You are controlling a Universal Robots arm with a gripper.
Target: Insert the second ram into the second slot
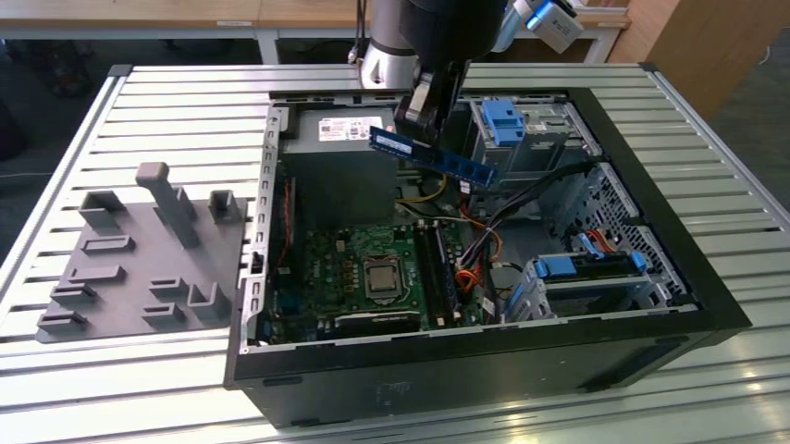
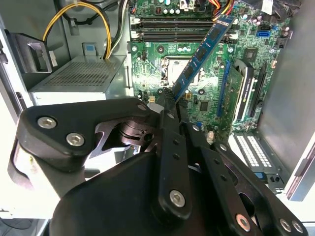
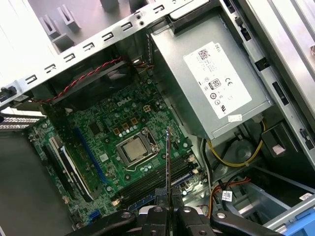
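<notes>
The jaws are closed narrow near the middle of the second ram (image 1: 435, 158) and pinch the thin board between them. The rest of the stick juts free and slopes down toward the exterior view's right. In the second wrist view the blue stick (image 2: 202, 54) runs out from the grip at a slant, its dark chips showing, with the motherboard (image 2: 197, 98) well below it. In the first wrist view it shows edge-on (image 3: 168, 162), a thin line crossing just beside the processor socket (image 3: 133, 150). So the pickup is done and the stick is carried inside the outline of the open computer case (image 1: 494, 365), but it hangs in the air, touching nothing there. The long dark memory slots (image 1: 435, 266) lie beside the processor, apart from the stick — in the exterior view it sits nearer the power supply (image 1: 327, 157) than those slots. Its tilt does not match the flat lie of the board. What is left, as I judge it, is the whole insertion: lining up, lowering and seating. Whether a first stick already sits in the neighbouring slot I cannot tell. The case rests on the slatted counter (image 1: 185, 102), with a grey holder fixture (image 1: 136, 250) beside it.
</notes>
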